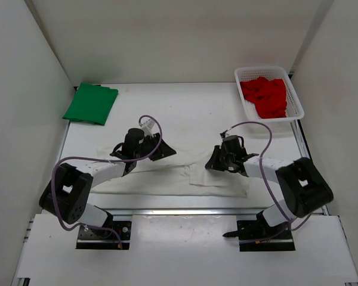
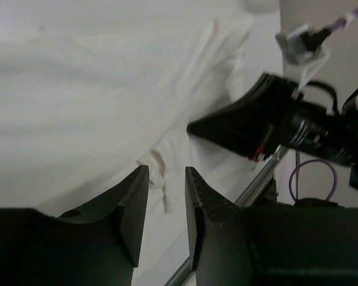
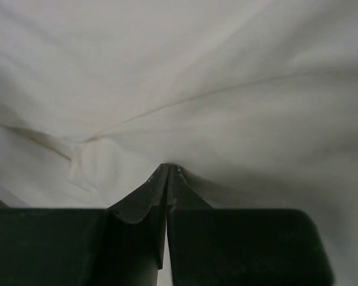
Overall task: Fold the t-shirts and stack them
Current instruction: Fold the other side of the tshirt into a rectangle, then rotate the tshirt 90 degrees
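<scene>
Lying crumpled across the worktop (image 1: 191, 113) from about eight o'clock to five o'clock, the white t-shirt (image 1: 161, 182) takes up most of the near half, its cloth full of soft folds. The green t-shirt (image 1: 90, 103) sits folded flat at ten o'clock, close to the far left corner and well apart from the white one. The red t-shirt (image 1: 265, 95) is bunched inside a white mesh basket (image 1: 267, 70) at two o'clock. The left fingers (image 1: 161, 149) hang over the white t-shirt's far edge at roughly nine o'clock of the worktop's middle; in the left wrist view the left fingers (image 2: 137, 196) stand a little apart with nothing between them, the white t-shirt (image 2: 77, 89) spread just beyond their tips. The right fingers (image 1: 216, 162) are down on the shirt at about four o'clock. In the right wrist view the right fingers (image 3: 168, 173) are pressed fully together, their tips nipping a small fold of the white t-shirt (image 3: 179, 71), and creases in the cloth run outwards from that spot. The two arms face each other, near but not touching.
</scene>
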Motion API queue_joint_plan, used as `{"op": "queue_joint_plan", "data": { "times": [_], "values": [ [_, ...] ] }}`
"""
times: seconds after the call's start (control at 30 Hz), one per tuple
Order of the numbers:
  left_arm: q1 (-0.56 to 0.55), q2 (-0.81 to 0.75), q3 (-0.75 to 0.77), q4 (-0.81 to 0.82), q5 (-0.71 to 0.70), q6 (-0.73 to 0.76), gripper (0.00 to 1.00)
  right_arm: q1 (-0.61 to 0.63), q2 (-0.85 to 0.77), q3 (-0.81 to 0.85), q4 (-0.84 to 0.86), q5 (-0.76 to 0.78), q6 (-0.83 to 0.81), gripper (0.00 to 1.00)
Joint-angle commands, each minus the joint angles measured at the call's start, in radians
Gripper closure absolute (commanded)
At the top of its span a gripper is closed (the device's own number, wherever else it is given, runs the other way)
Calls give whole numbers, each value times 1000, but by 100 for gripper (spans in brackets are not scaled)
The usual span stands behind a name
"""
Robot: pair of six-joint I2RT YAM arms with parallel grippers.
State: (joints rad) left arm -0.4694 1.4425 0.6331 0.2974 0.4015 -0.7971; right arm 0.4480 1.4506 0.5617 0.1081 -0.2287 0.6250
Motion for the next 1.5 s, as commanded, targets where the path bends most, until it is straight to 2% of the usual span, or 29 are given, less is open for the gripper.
{"op": "queue_joint_plan", "data": {
  "times": [0.0,0.03,0.1,0.13,0.2,0.23,0.27,0.3,0.33,0.37,0.4,0.43,0.53,0.6,0.7,0.77,0.8,0.83,0.87,0.9,0.97,1.07,1.27,1.4,1.47],
  "values": [
    [-31,-39,-49,-9,57,29,59,-11,109,79,-2,20,-10,100],
    [-35,-47,-64,-7,62,35,59,-23,182,142,-14,9,-11,100],
    [-29,-89,-79,-21,56,44,57,-51,321,373,-48,-38,-37,100],
    [-17,-117,-81,-43,48,55,56,-63,443,465,-95,-52,-51,100],
    [12,-168,-101,-88,48,73,55,-91,755,977,-270,-105,-106,100],
    [35,-192,-104,-101,45,78,54,-95,837,1311,-423,-112,-119,100],
    [58,-206,-111,-134,46,88,54,-91,999,1481,-581,-121,-157,100],
    [77,-240,-121,-167,40,101,54,-82,1178,1873,-742,-141,-162,100],
    [90,-272,-128,-199,33,107,53,-84,1338,2268,-798,-170,-148,99],
    [104,-302,-137,-213,20,114,52,-94,1264,2155,-662,-270,-124,96],
    [116,-318,-154,-218,14,111,52,-101,1120,1892,-484,-309,-60,95],
    [121,-344,-164,-228,13,113,50,-100,1003,1753,-438,-301,-62,95],
    [152,-384,-185,-244,10,110,50,-86,846,1710,-465,-250,-151,82],
    [163,-393,-196,-245,16,102,50,-71,786,1721,-579,-236,-200,69],
    [173,-401,-200,-250,20,101,49,1,619,1536,-604,-161,-278,66],
    [201,-412,-196,-256,45,96,49,56,436,1169,-494,-109,-268,66],
    [216,-424,-193,-260,62,102,49,66,383,948,-366,-101,-251,67],
    [233,-432,-185,-273,60,111,49,92,290,849,-234,-97,-198,66],
    [241,-451,-168,-293,62,111,49,118,231,667,-170,-92,-133,66],
    [258,-471,-159,-297,56,113,49,136,203,539,-56,-93,-108,66],
    [278,-494,-136,-325,63,119,48,185,186,422,78,-101,-20,64],
    [261,-492,-127,-322,63,113,48,256,272,403,139,-129,44,60],
    [265,-514,-154,-311,69,101,48,333,491,536,122,-75,91,53],
    [288,-530,-167,-322,74,122,48,340,631,631,111,-81,148,55],
    [288,-525,-174,-316,77,118,48,342,694,679,96,-96,176,62]
  ]
}}
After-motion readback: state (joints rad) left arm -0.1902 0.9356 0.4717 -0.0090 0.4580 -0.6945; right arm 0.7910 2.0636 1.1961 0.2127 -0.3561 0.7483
